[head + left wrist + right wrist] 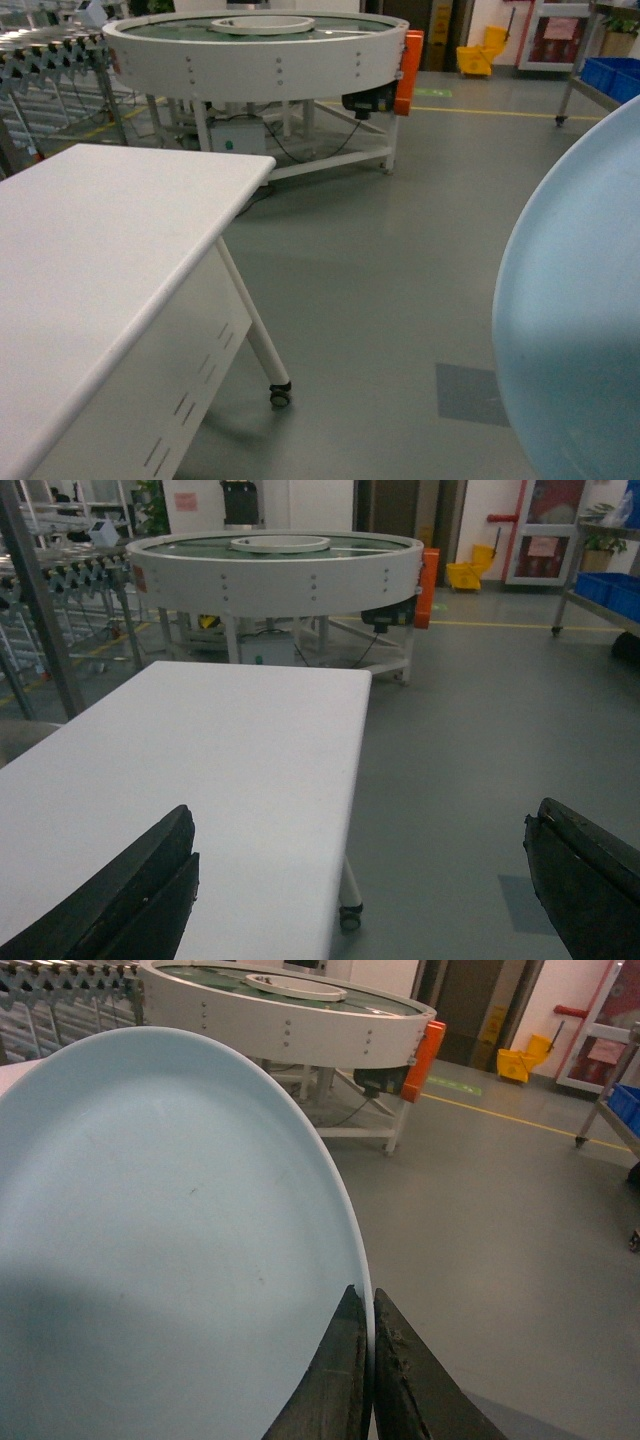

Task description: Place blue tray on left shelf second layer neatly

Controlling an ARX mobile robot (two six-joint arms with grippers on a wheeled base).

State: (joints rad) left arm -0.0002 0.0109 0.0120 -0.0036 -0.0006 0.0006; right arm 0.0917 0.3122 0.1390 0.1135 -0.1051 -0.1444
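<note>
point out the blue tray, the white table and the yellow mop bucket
blue tray [170, 1240], right wrist view, middle of its inner face
white table [230, 750], left wrist view, bare top
yellow mop bucket [478, 56], head view, its front wall

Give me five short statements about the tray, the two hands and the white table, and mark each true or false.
1. The right hand is shut on the rim of the blue tray. True.
2. The left hand holds the tray too. False: it is open, with nothing between its fingers.
3. The blue tray lies flat on the white table. False: it is held up off the table, at the right of the head view.
4. A yellow mop bucket stands in the background. True.
5. The white table has no wheels. False: a caster shows at the foot of its leg.
</note>
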